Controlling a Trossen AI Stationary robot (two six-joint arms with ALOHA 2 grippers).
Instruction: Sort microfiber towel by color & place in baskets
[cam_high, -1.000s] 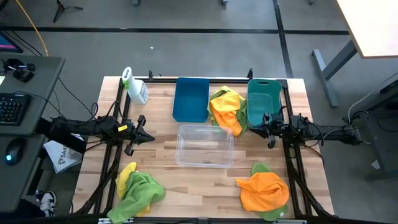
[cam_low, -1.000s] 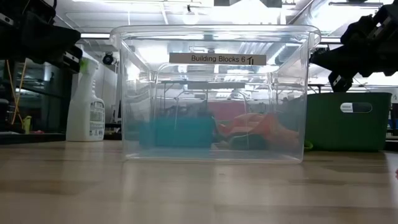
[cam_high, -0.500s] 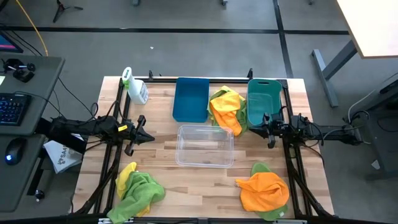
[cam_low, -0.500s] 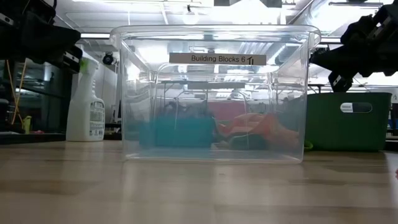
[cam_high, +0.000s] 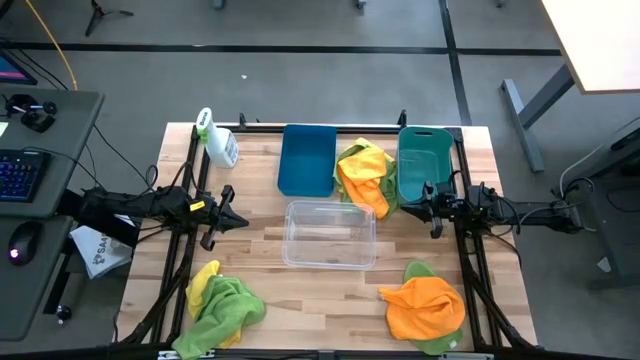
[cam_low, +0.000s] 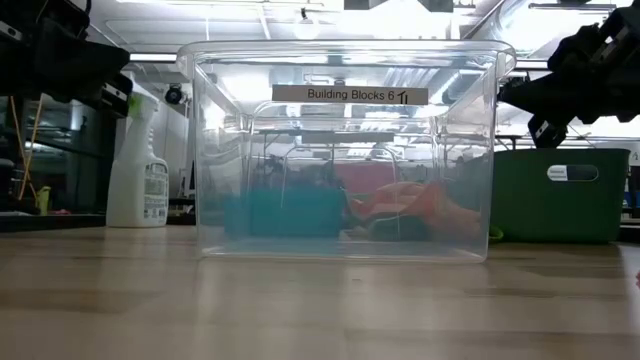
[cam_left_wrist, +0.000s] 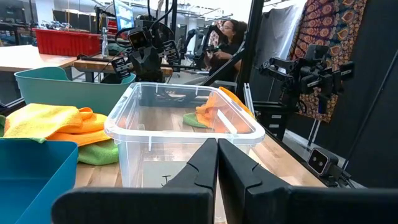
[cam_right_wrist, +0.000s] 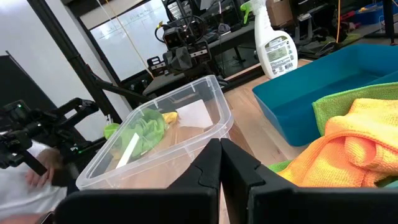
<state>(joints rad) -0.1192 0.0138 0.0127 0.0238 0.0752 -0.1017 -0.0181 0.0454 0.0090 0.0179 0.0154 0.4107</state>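
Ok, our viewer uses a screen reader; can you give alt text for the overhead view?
A wooden table holds a clear bin at centre, a blue bin and a green bin behind it, and three piles of green, yellow and orange cloths. Both robot arms wait at the sides, grippers shut.

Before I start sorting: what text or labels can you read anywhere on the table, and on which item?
"Building Blocks 6": white strip label on the clear bin, with a small mark after it that I cannot make out.
Spray bottle: printed label, too small to read.
Green bin: pale label plate, unreadable.
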